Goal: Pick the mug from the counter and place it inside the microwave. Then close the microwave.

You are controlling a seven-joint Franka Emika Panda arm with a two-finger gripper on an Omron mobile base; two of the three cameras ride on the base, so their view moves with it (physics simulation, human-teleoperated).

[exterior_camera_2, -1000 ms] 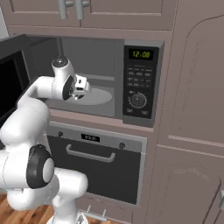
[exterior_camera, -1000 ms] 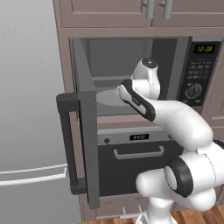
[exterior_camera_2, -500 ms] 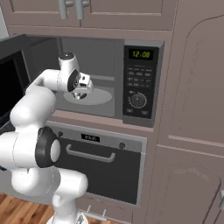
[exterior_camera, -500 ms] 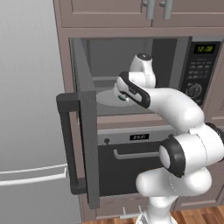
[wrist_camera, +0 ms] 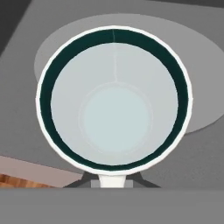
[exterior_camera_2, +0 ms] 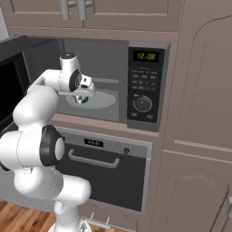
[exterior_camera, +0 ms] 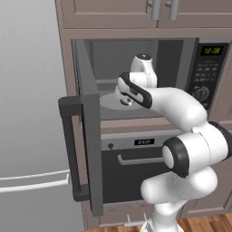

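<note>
While the microwave [exterior_camera_2: 136,81] door [exterior_camera: 86,154] stands swung wide: arm reaching into the cavity, above the turntable [exterior_camera_2: 97,99]. Jaws of the gripper [exterior_camera_2: 81,97] clenched, apparently on the mug [wrist_camera: 114,98], seen from straight above, over the turntable's near edge.

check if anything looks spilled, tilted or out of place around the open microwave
Nothing stands out. The whitish mug with a dark green inner band is empty, held by the gripper over the round grey turntable inside the dark-grey microwave, whose door hangs open.
</note>
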